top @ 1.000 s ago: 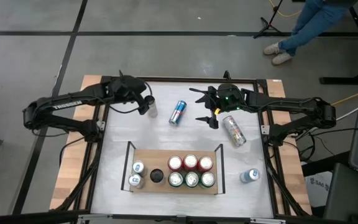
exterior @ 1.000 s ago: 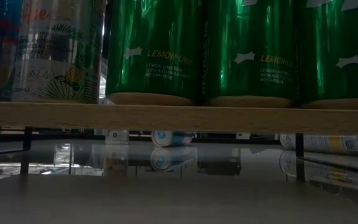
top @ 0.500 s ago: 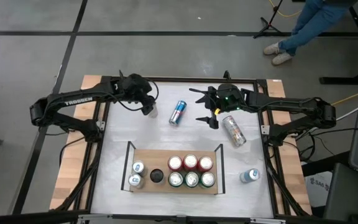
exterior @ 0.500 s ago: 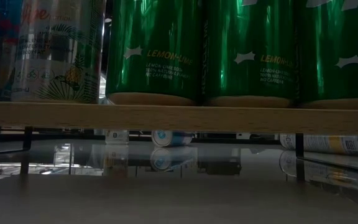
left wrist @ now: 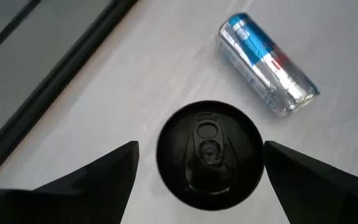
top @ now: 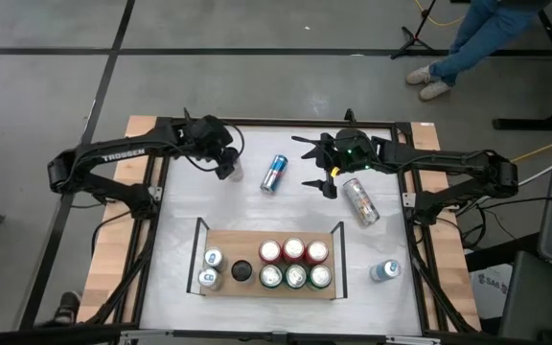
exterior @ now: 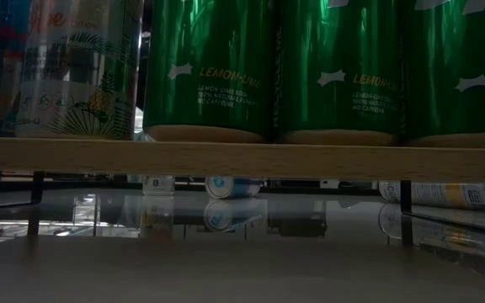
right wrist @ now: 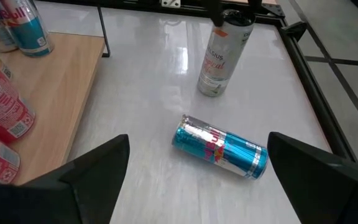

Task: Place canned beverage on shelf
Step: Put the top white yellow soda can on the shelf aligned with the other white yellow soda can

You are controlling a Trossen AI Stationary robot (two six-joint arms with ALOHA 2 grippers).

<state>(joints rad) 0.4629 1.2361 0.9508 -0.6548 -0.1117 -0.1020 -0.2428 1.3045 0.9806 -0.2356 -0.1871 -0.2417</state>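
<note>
Shifted slightly toward the middle of the counter (top: 185,278) since a second ago, the left arm now holds its gripper (left wrist: 196,163) directly above an upright black-topped can (left wrist: 209,154) near the far left corner, jaws spread wide on either side of the can's lid without touching it. The right arm has not moved; its gripper (top: 318,165) hangs over the far middle of the white counter with jaws open and nothing between them. The shelf (top: 235,242), a light wooden board with black rails at its short ends, lies on the near part of the counter and carries three red cans (top: 293,251) and three green cans (top: 296,277) packed together at its right end, two silver-blue cans (top: 211,268) at its left end and a dark can (top: 241,272) beside them. A blue-and-silver can (top: 274,173) lies on its side between the two grippers, a silver patterned can (top: 360,201) lies just right of the right gripper, and a small blue-topped can (top: 384,271) stands near the counter's right edge. A person's legs (top: 477,38) show on the floor beyond.
</note>
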